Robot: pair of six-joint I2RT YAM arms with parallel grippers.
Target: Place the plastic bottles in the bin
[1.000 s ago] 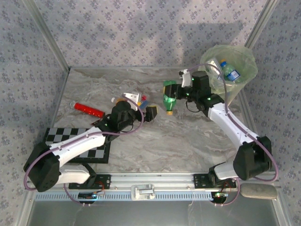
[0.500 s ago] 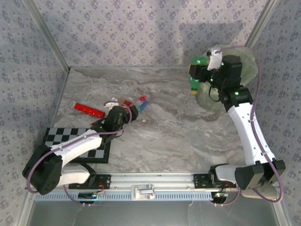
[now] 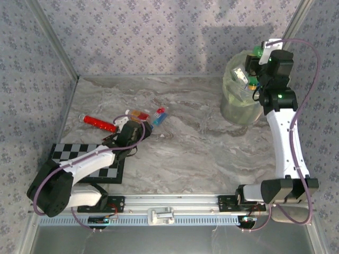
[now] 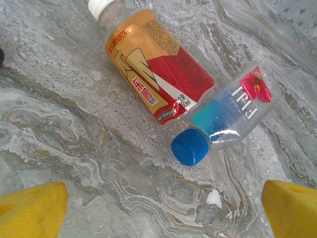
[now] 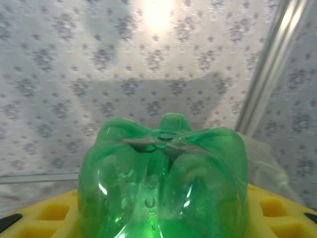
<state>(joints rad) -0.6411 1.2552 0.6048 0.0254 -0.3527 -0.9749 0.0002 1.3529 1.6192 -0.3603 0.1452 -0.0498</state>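
The green bottle is clenched in the right pincer, above the bin at the far right corner of the table. Left of centre, an orange bottle and a clear bottle lie touching under the left pincer, which is spread wide and empty. Released off-centre, the green bottle could hit the rim and bounce out.

Pale grey floral-print walls enclose a grey-veined, marble-patterned tabletop. Slanting aluminium posts stand at the back corners, and a slotted aluminium rail runs along the near edge. A bright glare sits high on the wall.
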